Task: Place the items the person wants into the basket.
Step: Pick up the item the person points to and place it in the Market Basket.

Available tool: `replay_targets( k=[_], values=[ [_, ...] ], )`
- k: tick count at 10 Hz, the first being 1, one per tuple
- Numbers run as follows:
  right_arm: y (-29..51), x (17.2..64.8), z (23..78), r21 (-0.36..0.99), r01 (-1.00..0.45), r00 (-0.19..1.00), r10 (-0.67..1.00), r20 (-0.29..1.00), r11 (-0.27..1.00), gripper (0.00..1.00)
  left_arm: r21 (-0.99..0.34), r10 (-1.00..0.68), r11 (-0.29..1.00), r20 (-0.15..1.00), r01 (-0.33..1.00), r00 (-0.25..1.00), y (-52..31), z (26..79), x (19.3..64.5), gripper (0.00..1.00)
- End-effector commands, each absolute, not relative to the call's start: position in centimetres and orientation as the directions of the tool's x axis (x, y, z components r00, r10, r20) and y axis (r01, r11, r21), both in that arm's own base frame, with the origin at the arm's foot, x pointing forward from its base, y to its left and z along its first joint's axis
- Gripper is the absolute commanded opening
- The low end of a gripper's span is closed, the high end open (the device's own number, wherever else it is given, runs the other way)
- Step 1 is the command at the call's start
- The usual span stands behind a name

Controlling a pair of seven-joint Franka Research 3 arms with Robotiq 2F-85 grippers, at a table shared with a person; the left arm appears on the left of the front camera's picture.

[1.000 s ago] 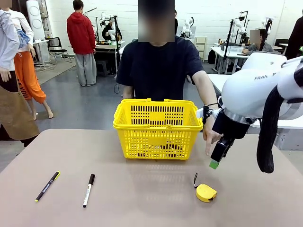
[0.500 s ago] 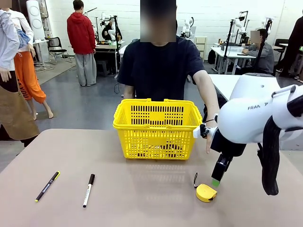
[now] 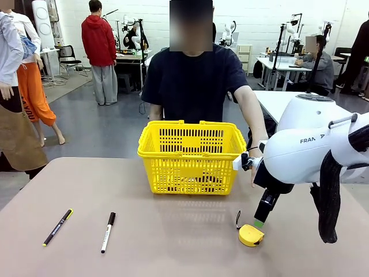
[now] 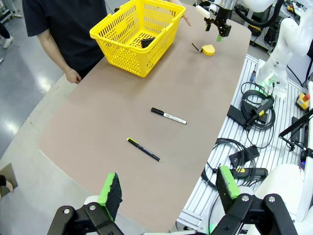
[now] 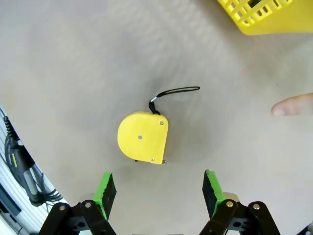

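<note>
- Your right gripper hangs released just above the tape measure, which lies flat on the worktop, near right of the basket.
- In your right wrist view the tape measure sits ahead of the spread fingers, strap toward the basket.
- Your left gripper is released, grasping nothing.
- The person's hand rests by the basket's right side.
- Two pens lie near left.

Beige table: basket, tape measure, two pens.
</note>
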State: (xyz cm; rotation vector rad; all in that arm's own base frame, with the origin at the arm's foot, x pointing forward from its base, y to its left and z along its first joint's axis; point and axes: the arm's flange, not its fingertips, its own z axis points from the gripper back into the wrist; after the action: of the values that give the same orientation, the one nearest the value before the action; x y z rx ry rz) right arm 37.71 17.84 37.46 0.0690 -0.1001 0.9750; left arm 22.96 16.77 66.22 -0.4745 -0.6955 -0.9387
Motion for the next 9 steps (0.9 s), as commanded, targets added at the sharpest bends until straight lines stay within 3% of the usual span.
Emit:
replay_targets(
  k=[1, 6, 9],
  values=[
    [17.9, 37.6, 37.6, 0.017, -0.83, 0.556, 0.825, 0.097, 0.557, 0.93, -0.062, -0.565, 0.498, 0.733, 0.865, 0.379, 16.9, 66.2, 22.8, 1.0],
    [17.8, 37.6, 37.4, 0.021, -0.828, 0.559, 0.822, 0.109, 0.56, 0.93, -0.062, -0.565, 0.498, 0.733, 0.865, 0.379, 16.9, 66.2, 22.8, 1.0],
    [21.1, 37.1, 35.2, -0.045, -0.822, 0.567, 0.823, 0.045, 0.568, 0.93, -0.062, -0.565, 0.498, 0.733, 0.865, 0.379, 16.9, 66.2, 22.8, 1.0]
  ],
)
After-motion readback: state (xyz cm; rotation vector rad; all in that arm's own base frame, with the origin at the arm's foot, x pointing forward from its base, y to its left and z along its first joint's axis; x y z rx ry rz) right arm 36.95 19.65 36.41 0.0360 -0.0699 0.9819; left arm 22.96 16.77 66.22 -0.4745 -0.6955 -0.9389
